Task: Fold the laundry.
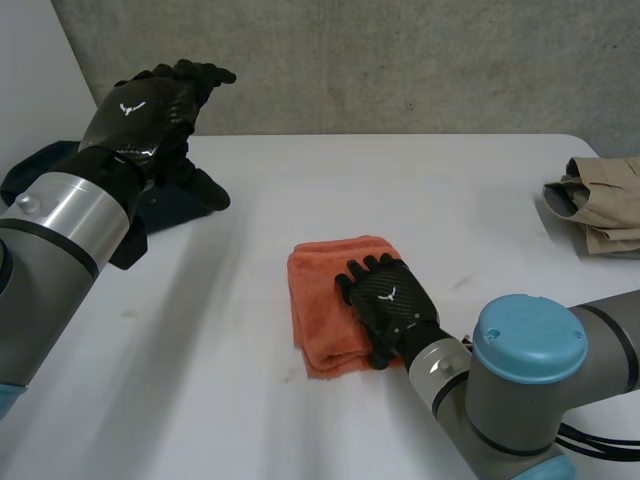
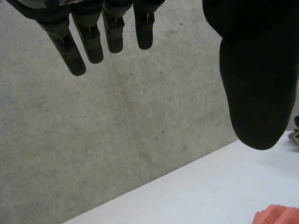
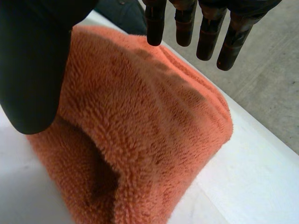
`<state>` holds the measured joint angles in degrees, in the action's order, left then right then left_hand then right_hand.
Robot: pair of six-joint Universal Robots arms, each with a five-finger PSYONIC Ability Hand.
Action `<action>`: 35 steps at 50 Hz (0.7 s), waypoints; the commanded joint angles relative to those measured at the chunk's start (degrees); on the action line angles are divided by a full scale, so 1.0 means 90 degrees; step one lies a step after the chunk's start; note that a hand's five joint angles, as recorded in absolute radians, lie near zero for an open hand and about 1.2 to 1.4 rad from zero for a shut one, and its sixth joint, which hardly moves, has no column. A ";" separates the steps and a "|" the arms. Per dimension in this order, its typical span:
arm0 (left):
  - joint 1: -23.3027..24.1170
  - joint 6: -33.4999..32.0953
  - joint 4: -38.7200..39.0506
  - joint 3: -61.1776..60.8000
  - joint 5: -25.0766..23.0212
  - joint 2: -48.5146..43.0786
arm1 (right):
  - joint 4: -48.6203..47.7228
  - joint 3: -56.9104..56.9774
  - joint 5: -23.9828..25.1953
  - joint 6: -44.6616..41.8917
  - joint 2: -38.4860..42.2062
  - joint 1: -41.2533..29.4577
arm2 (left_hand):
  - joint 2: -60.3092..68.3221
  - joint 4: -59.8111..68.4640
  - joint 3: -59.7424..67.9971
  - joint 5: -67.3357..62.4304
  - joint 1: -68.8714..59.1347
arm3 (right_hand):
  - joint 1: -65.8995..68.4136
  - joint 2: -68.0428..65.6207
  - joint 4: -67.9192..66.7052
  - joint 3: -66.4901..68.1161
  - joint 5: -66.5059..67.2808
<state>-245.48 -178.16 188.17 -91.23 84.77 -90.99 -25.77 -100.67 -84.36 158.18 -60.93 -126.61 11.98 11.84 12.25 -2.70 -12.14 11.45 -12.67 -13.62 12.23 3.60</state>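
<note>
The orange fleece towel (image 1: 322, 290) is folded into a compact thick rectangle and lies flat mid-bench (image 1: 300, 190). A beige garment (image 1: 605, 205) is loosely folded at the right edge. A dark garment (image 1: 30, 170) lies far left.

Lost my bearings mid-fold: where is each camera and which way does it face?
Head view: behind and between the arms, looking down at the table; both arms, raised left hand, right hand flat on the orange towel.
Left wrist view: from the wrist along the palm toward the concrete wall; own fingers, thumb.
Right wrist view: from the wrist down onto the towel under its palm; own fingers, thumb.
Shared: the towel, in all three.
</note>
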 commanded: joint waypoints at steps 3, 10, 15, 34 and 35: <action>0.0166 -0.0009 -0.0048 0.0029 -0.0092 -0.0270 | 0.0139 -0.0054 0.0047 -0.0154 0.0022 0.0055 | 0.0065 0.0081 0.0035 0.0014 -0.0048 | -0.0162 0.0296 0.0403 -0.0247 -0.0400; 0.0547 -0.0029 -0.0058 0.0039 -0.0882 -0.0407 | 0.0373 -0.0211 0.0115 -0.0144 -0.0193 0.0064 | 0.0047 0.0063 0.0016 0.0033 -0.0029 | -0.0162 0.0296 0.0403 -0.0247 -0.0400; 0.0538 -0.0019 -0.0048 0.0048 -0.1673 -0.0485 | 0.0354 -0.0153 0.0164 -0.0124 -0.0193 0.0074 | 0.0047 0.0063 0.0016 0.0033 -0.0029 | -0.0162 0.0296 0.0403 -0.0247 -0.0400; 0.0616 -0.0467 -0.0058 0.0244 -0.2912 -0.0476 | 0.0022 0.0316 0.0164 -0.0222 0.0481 0.0045 | 0.0065 0.0081 0.0035 0.0014 -0.0048 | 0.0091 0.0044 0.0151 0.0005 -0.0148; 0.0625 -0.0517 -0.0058 0.0253 -0.2992 -0.0476 | 0.0012 0.0326 0.0164 -0.0222 0.0481 0.0045 | 0.0065 0.0081 0.0035 0.0014 -0.0048 | 0.0109 0.0026 0.0132 0.0023 -0.0129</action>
<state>-240.19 -179.29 188.11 -89.84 65.27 -95.21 -25.10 -98.32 -82.84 156.24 -56.94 -126.13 11.98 11.84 12.25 -2.70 -12.14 11.45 -12.67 -13.62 12.22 3.60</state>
